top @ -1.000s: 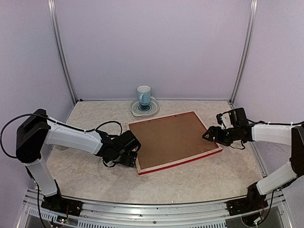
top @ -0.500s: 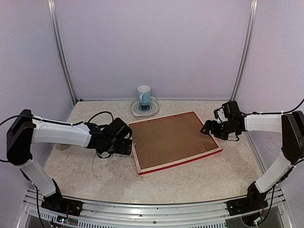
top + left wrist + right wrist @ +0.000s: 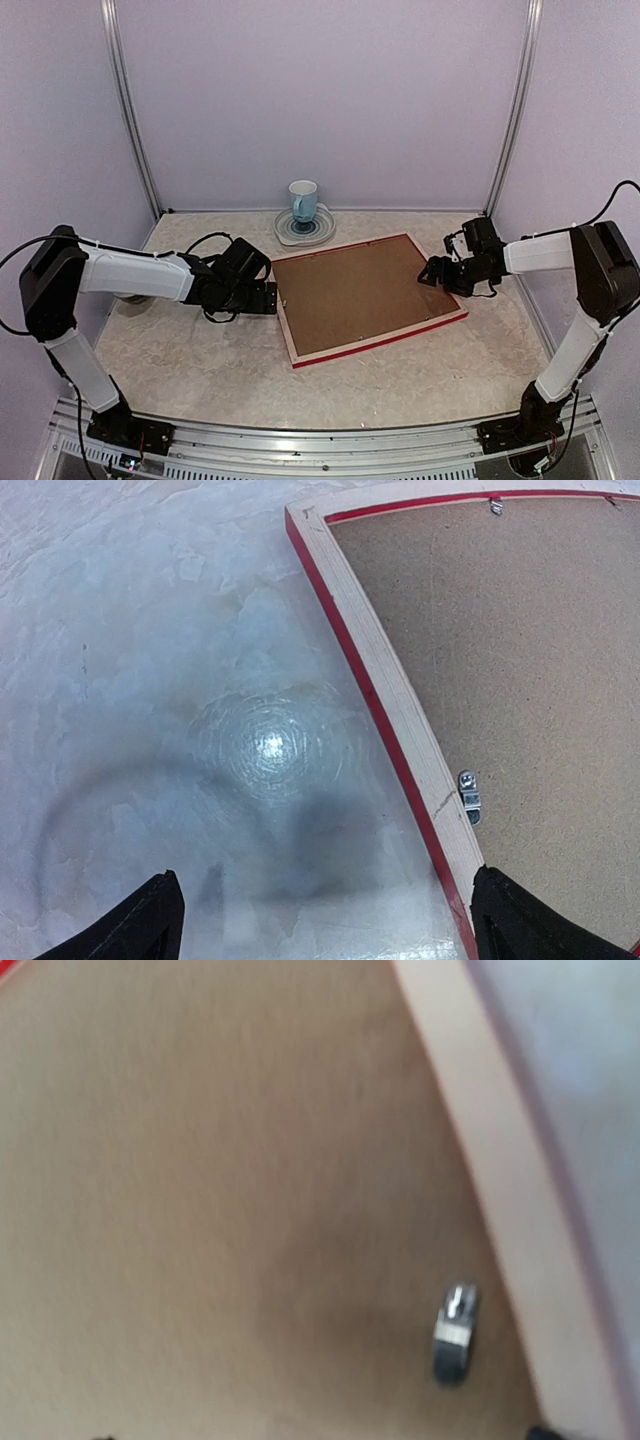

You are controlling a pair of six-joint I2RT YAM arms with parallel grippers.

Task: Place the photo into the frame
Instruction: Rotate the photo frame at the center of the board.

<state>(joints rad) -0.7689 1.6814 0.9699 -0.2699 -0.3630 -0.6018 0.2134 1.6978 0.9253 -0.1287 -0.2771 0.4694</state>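
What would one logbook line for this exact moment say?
frame: face down, brown backing board in place | photo: not in view | left gripper: open, at frame's left edge | right gripper: over frame's right edge

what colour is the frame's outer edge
Red, running along the frame beside its pale wood back; the left wrist view shows it best.

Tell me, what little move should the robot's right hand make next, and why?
Probably ease the right hand down onto the small metal clip below it. The frame lies face down with the brown backing board in it, that clip lies over the board's edge, and no photo is in view, so the clips likely need turning. The left hand sits open beside the opposite rail.
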